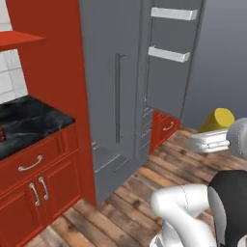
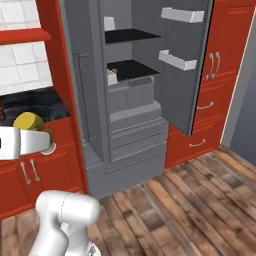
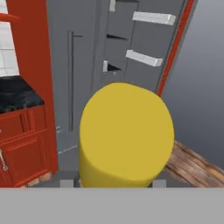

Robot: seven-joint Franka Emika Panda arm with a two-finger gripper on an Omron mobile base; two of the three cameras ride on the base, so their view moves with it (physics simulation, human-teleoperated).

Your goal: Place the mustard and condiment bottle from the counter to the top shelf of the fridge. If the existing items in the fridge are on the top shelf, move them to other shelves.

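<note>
Claw (image 3: 118, 181) is pinching the mustard (image 3: 126, 135), carried out in front of the fridge (image 2: 130, 100), whose door hangs wide; counter (image 1: 24, 120) left of the fridge.

My gripper (image 2: 35, 136) clamps mustard (image 2: 29, 121) low at left; fridge (image 2: 135, 90) door open, black shelves visible.

Base cameras: behind my arm, left and right, both facing the fridge (image 1: 113, 87) and counter (image 1: 29, 120). Hand camera: close behind the mustard (image 3: 126, 135), facing the fridge.
</note>
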